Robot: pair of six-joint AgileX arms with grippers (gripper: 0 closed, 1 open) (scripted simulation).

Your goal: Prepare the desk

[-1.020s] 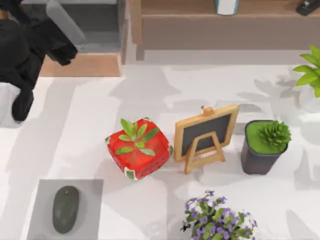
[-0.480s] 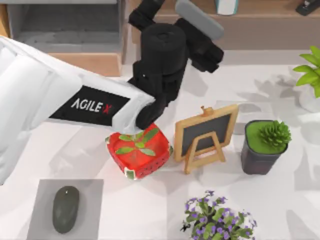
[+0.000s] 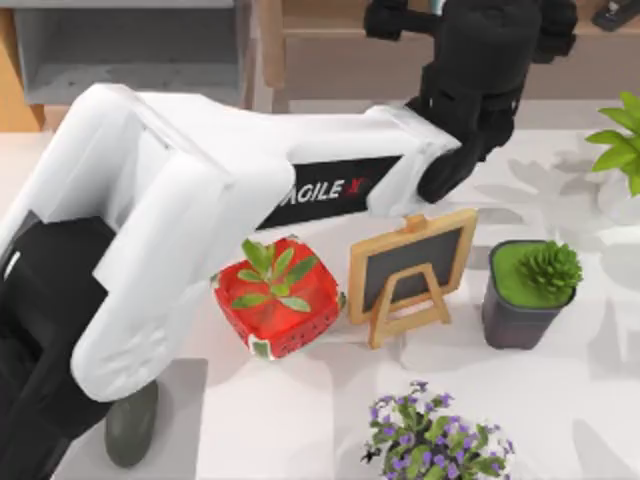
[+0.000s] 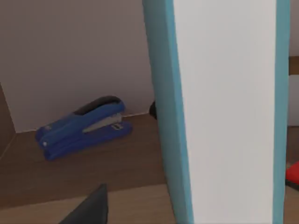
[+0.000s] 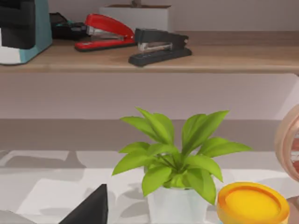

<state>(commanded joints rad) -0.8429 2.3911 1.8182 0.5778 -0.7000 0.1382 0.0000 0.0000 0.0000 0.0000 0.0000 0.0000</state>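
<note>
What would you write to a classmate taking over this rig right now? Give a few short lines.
Left gripper: stretched over the desk to the back shelf, right at the teal-edged box, with a blue stapler beside it. Grip unclear.
Right arm: idle, facing the leafy plant at the desk's right.
On the desk: red pot, chalkboard, mouse.
Done: nothing visibly placed.
Left: check the grip, then probably bring the box down.
</note>
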